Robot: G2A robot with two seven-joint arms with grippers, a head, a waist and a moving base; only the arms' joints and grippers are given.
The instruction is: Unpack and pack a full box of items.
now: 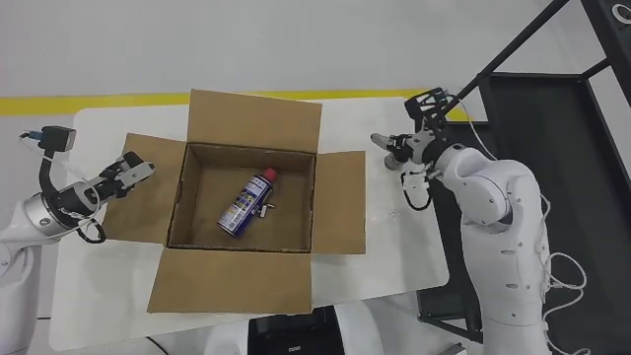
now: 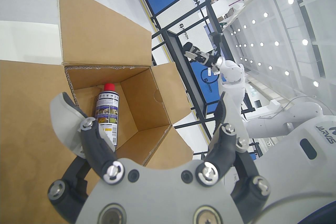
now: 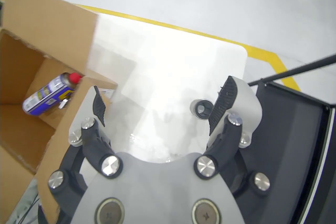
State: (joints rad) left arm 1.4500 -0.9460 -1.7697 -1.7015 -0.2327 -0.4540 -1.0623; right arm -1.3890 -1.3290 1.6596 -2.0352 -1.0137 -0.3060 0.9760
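Box (image 1: 232, 281) with spray can (image 1: 245, 202) sits between both arms' spread fingers (image 1: 136, 171).

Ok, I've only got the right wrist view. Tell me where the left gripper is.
Observer: The left gripper sits over the left flap of the box, fingers open, holding nothing.
Operator: Now the box floor; a flap blocks mine.
Observer: The spray can lies flat and diagonal, red cap toward the far wall, a small metal piece beside it.
Operator: And the flaps.
Observer: All four are folded open.
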